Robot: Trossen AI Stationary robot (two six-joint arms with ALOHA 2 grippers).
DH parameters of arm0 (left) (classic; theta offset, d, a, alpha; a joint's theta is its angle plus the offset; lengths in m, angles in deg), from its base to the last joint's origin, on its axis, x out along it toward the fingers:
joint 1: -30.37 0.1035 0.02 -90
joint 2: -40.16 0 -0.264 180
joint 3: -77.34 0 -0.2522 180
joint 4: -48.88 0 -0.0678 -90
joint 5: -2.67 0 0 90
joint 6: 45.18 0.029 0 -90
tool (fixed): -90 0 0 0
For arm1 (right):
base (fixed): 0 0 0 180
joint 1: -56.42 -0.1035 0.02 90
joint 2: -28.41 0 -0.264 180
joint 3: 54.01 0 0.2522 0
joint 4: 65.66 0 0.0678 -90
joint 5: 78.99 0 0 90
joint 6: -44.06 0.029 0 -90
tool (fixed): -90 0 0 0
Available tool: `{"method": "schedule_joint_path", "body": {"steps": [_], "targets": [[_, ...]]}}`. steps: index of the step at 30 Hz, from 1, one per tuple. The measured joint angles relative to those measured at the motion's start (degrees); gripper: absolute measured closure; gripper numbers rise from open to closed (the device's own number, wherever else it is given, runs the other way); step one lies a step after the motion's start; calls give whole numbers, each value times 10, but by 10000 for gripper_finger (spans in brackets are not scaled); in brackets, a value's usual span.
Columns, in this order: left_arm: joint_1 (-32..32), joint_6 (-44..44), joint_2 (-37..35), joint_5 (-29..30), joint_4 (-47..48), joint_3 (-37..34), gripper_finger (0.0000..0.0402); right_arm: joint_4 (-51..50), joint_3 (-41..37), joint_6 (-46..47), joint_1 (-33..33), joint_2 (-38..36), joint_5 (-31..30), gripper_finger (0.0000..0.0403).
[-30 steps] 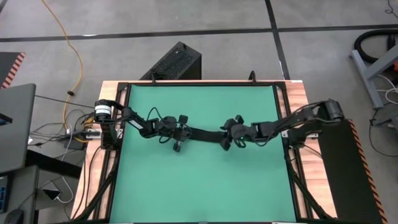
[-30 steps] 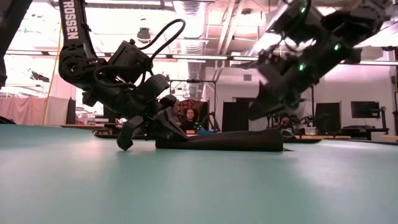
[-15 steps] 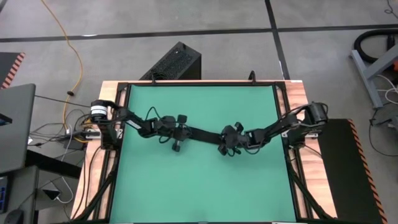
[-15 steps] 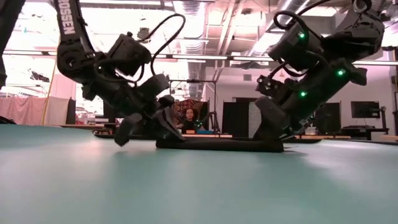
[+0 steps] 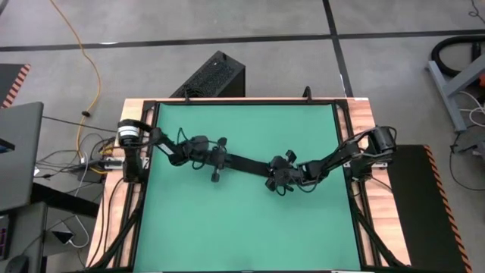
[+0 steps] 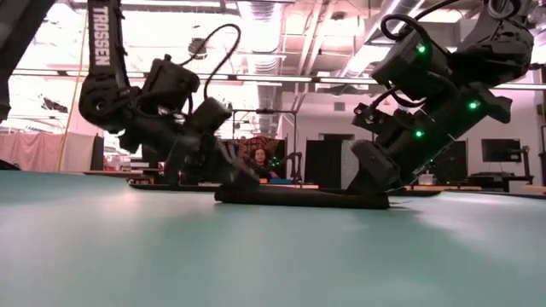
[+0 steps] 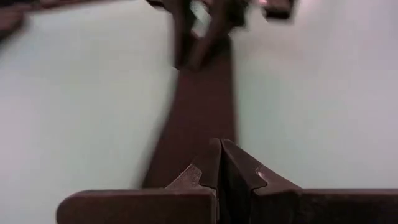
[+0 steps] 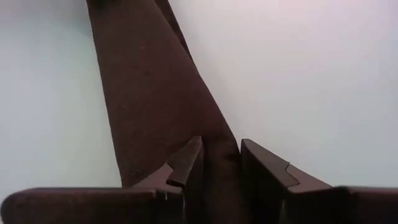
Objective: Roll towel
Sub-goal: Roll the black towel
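Note:
The black towel [image 5: 246, 163] lies on the green mat [image 5: 242, 227] as a long narrow strip running left to right, flat along its length [image 6: 299, 196]. My left gripper [image 5: 223, 157] is at the strip's left end, shut, slanting slightly down [image 7: 221, 146]. At the strip's right end is my right gripper [image 5: 273, 173], slanting down steeply, with cloth between its fingers [image 8: 221, 149]. The white tag does not show. My left gripper comes at the towel's left end [image 7: 208, 134] nearly level from the table's left, along the strip. Its fingers are closed together over the cloth, which runs in under them; how many layers they have is hidden. The end rests low on the mat. My right gripper has the towel's right end [image 8: 219, 140] between its two fingers [image 8: 189, 158], which stand a little apart with cloth filling the gap. They slant down from the table's right, along the strip. That end lies on the mat [image 6: 375, 201].
Bare green mat spreads near and far of the strip. A black frame and wooden border [image 5: 362, 129] ring the mat. A black box [image 5: 216, 76] stands beyond the far edge. A person [image 6: 258, 160] sits in the room behind the table.
My right gripper has come down from above the strip onto the towel's right end and now has cloth between its fingers. My left gripper has risen and tilted up at the left end. The strip has stayed on the mat.

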Motion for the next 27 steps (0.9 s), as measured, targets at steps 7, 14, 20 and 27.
{"method": "schedule_joint_path", "body": {"steps": [7,14,20,27], "targets": [[-12,5,73,88,-49,16,402,1,0,0,4,0,1,270],[8,-56,78,49,11,9,401,-25,2,20,4,-1,18,270],[-3,-130,57,1,-15,-45,401,-22,2,-9,5,-1,21,270],[-45,-89,10,111,-173,-93,402,-18,2,-80,5,-2,23,270]]}}
